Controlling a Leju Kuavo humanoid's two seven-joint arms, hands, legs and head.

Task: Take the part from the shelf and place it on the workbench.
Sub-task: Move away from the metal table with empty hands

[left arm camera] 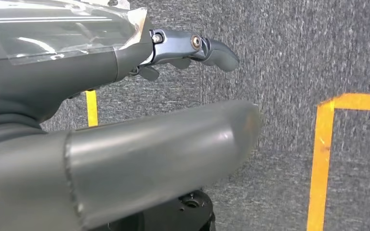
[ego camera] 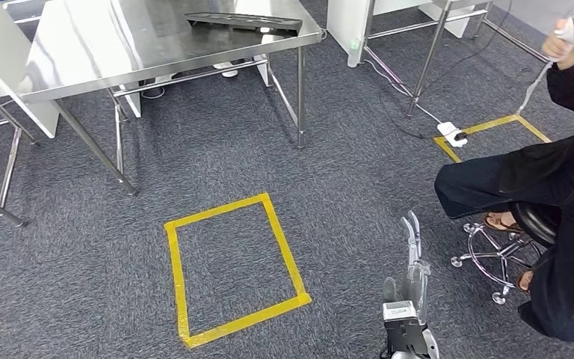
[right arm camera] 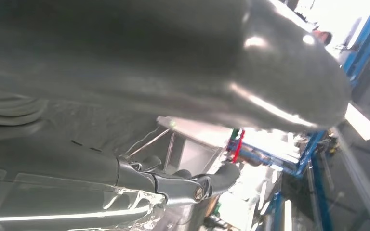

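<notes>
Head view: right hand [ego camera: 414,258] raised, fingers straight and apart, holding nothing; dark part [ego camera: 244,22] on steel workbench [ego camera: 105,52].
Left wrist view: left hand [left arm camera: 125,120] empty, fingers extended over yellow tape [left arm camera: 321,154].
Writing: none readable.

Open carpet [ego camera: 217,157] lies before the workbench [ego camera: 142,45]; a seated person [ego camera: 560,194] crowds the right

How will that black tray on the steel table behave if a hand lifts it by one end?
The black tray looks moulded and holds a straight edge, so probably stiff, not floppy. It is long and thin, so likely light but apt to tilt from one end. The steel table is glossy, so a push would probably slide it.
</notes>
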